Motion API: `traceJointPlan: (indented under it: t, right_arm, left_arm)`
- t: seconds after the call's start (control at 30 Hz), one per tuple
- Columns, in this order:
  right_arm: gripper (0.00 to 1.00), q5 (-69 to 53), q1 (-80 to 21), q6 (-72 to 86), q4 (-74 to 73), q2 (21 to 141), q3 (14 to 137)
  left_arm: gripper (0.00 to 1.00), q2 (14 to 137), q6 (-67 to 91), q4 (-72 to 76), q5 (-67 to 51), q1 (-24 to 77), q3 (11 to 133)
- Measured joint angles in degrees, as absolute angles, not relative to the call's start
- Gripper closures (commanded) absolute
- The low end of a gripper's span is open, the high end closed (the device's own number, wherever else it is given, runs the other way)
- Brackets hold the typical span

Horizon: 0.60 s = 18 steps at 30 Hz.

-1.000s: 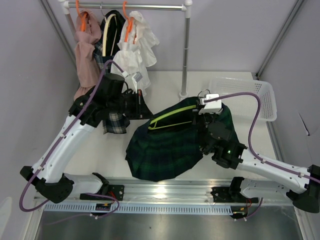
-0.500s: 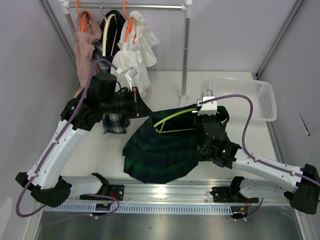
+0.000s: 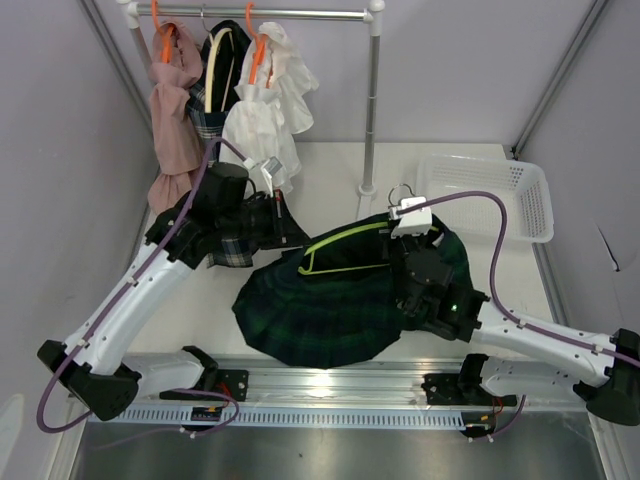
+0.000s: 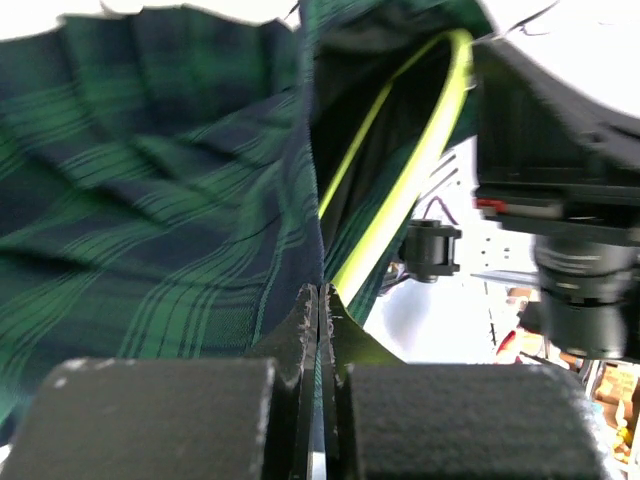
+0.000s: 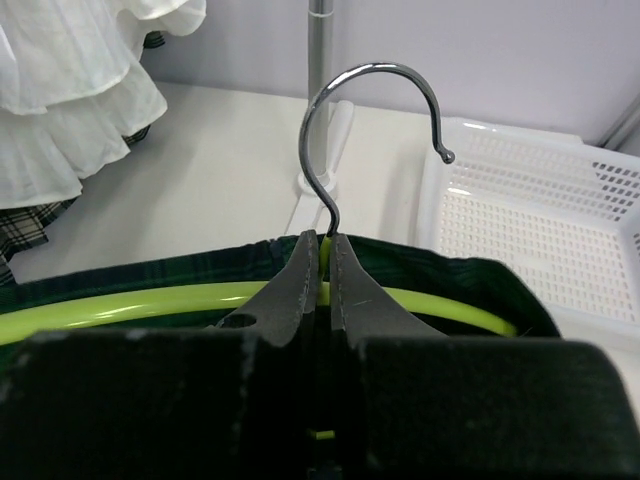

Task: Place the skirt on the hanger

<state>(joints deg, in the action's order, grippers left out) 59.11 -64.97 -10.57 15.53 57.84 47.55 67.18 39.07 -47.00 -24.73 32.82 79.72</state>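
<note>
A dark green plaid skirt (image 3: 320,305) hangs over the table's middle, with a lime-green hanger (image 3: 345,240) inside its waistband. My right gripper (image 3: 408,232) is shut on the hanger (image 5: 150,305) at the base of its metal hook (image 5: 372,110). My left gripper (image 3: 292,232) is shut on the skirt's waistband edge (image 4: 300,200) at the hanger's left end; the hanger's arm (image 4: 420,150) runs inside the skirt opening in the left wrist view.
A clothes rail (image 3: 300,14) at the back holds a pink garment (image 3: 172,110), a plaid garment (image 3: 215,80) and a white blouse (image 3: 265,100). Its post (image 3: 372,110) stands behind the skirt. A white basket (image 3: 490,195) sits at the back right.
The skirt and hanger swung left and spread wider. My left gripper stayed at the waistband's left end. The right gripper stayed about in place on the hanger.
</note>
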Motion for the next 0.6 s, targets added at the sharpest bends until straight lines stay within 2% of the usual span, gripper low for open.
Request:
traceJointPlan:
  t: [0.2,0.27,0.3,0.4,0.6]
  right_arm:
    - [1.00,53.17,-61.34,-4.05,6.92,56.80,50.74]
    - [1.00,52.34,-60.99,-2.46,5.08,56.38,50.83]
    - [1.00,51.81,-60.97,-1.65,4.21,56.14,50.81]
    - [1.00,48.25,-61.41,0.43,2.42,55.55,50.02]
    - [1.00,43.55,-61.30,2.15,-2.35,54.70,48.75]
  left_arm:
    - [0.98,67.18,39.00,-44.93,-24.43,32.86,78.54]
    - [0.92,67.09,38.52,-44.77,-24.34,32.88,78.54]
    - [0.85,67.09,38.04,-44.71,-24.27,32.88,78.54]
    - [0.71,66.96,35.75,-42.15,-24.08,33.04,78.54]
    - [0.57,63.99,29.65,-36.86,-23.68,33.17,76.27]
